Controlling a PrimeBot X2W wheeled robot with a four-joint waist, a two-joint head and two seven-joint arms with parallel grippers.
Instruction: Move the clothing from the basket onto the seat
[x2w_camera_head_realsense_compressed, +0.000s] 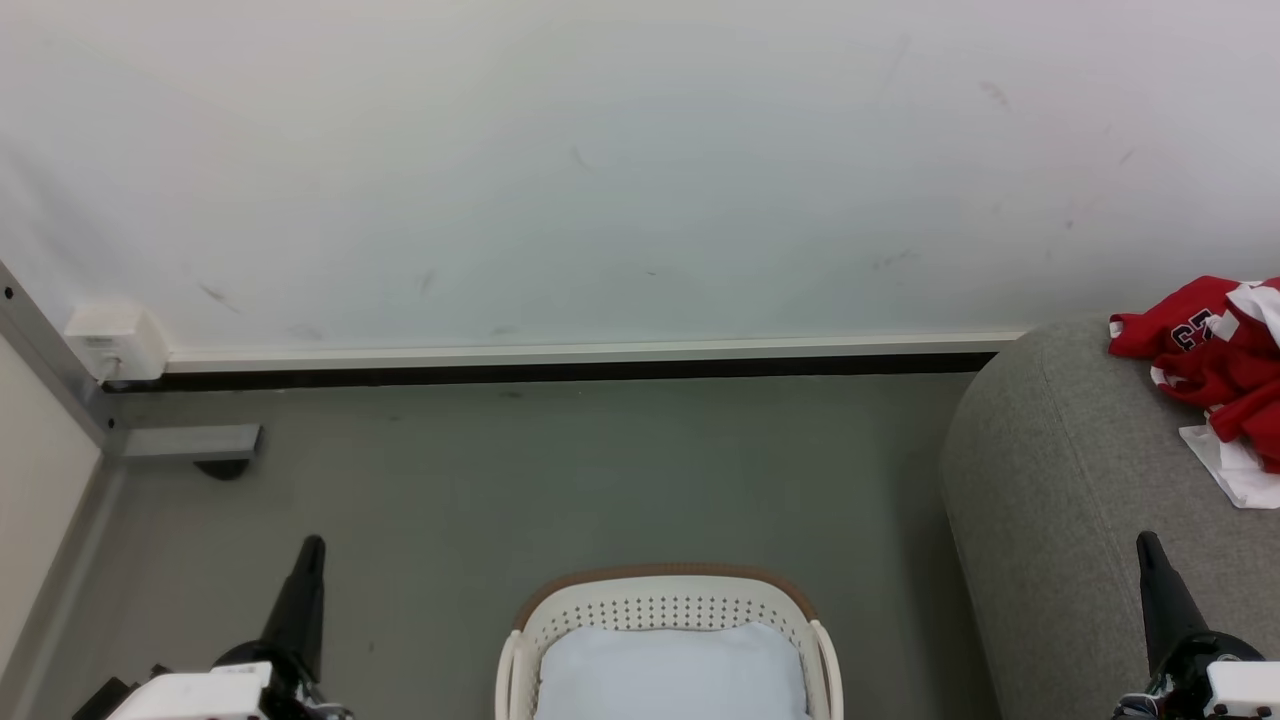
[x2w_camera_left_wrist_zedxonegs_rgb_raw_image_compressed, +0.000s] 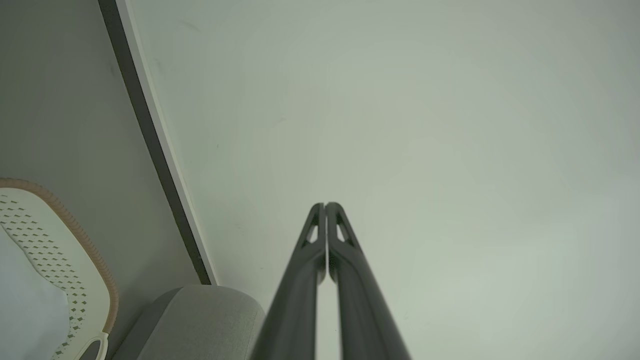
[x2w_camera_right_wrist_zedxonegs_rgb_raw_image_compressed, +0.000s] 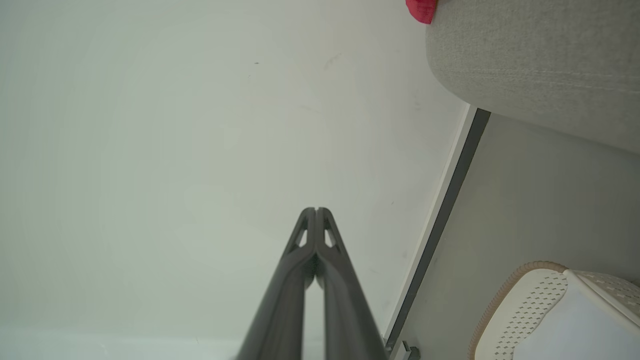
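The clothing (x2w_camera_head_realsense_compressed: 1215, 385) lies crumpled on the seat (x2w_camera_head_realsense_compressed: 1080, 520) at the right edge of the head view, well apart from the basket (x2w_camera_head_realsense_compressed: 660, 605) at the bottom centre, which holds a pale cushion (x2w_camera_head_realsense_compressed: 670, 675). So the move looks done, and I judge this the closing step. The left gripper (x2w_camera_head_realsense_compressed: 311, 550) at lower left and the right gripper (x2w_camera_head_realsense_compressed: 1150, 550) at lower right both have fingers pressed together, grasping nothing. Next calls only for keeping the arms parked. Writing: a dark number on the clothing, turned and partly folded, probably 23 — no brand is readable.
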